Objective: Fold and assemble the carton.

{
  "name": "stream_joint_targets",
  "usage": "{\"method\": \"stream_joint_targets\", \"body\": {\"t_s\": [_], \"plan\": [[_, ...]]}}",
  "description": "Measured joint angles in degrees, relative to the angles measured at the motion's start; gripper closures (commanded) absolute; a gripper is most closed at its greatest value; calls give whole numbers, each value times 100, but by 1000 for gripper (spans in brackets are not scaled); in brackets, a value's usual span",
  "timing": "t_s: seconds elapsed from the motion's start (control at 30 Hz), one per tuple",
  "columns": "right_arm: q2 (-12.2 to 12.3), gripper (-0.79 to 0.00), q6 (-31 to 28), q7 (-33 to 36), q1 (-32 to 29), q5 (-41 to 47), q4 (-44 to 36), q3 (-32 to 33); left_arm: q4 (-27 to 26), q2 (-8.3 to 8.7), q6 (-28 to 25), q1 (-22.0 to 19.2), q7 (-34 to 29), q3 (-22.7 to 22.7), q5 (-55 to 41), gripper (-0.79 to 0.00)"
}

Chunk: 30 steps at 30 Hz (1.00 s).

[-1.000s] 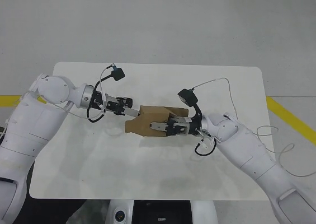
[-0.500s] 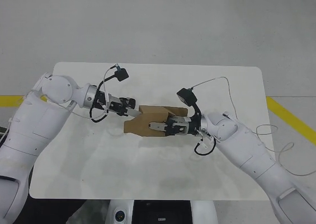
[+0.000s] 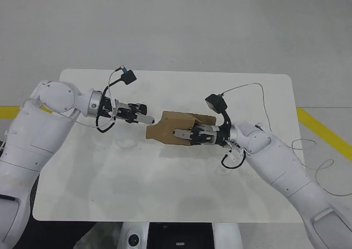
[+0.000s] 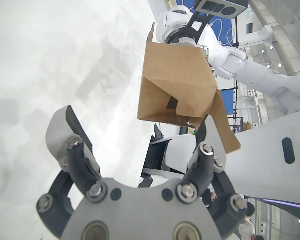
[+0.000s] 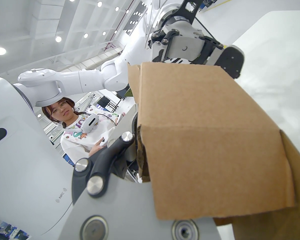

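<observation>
Below everything is one white surface (image 3: 163, 187), the largest thing in sight. One brown cardboard carton (image 3: 177, 123) hangs over the middle of it, between two arms that come in from opposite sides. Its underside hangs well clear of the surface. From the left wrist, the carton (image 4: 175, 81) looks partly shaped, with folded panels meeting at its near end and one loose flap (image 4: 222, 131) sticking out to the side. From the right wrist, the carton (image 5: 202, 131) shows one broad flat wall with creased edges.

Two tools are at work. The right tool (image 3: 177, 132) lies across the top of the carton and pinches one of its walls; one toothed finger (image 5: 134, 126) presses against the outside of that wall, while the other is hidden by the cardboard. The left tool (image 3: 143, 114) sits just beside the carton's other end, its two fingers spread wide (image 4: 136, 118) and holding nothing. One fingertip (image 4: 202, 128) is right at the edge of the loose flap; contact cannot be told.
</observation>
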Motion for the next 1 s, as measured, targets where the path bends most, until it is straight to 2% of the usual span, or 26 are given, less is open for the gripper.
{"method": "stream_joint_targets", "body": {"t_s": [0.23,0.5,1.0], "plan": [[52,0,56,-194,-89,-435,75,299,-210,65,24,127,0,-260,-197,-785],[4,0,172,-473,-148,-767,-47,349,-648,49,70,224,-23,-154,-2,-785],[-53,0,56,-244,-154,-612,-250,303,-313,27,173,263,63,-153,75,-785]]}}
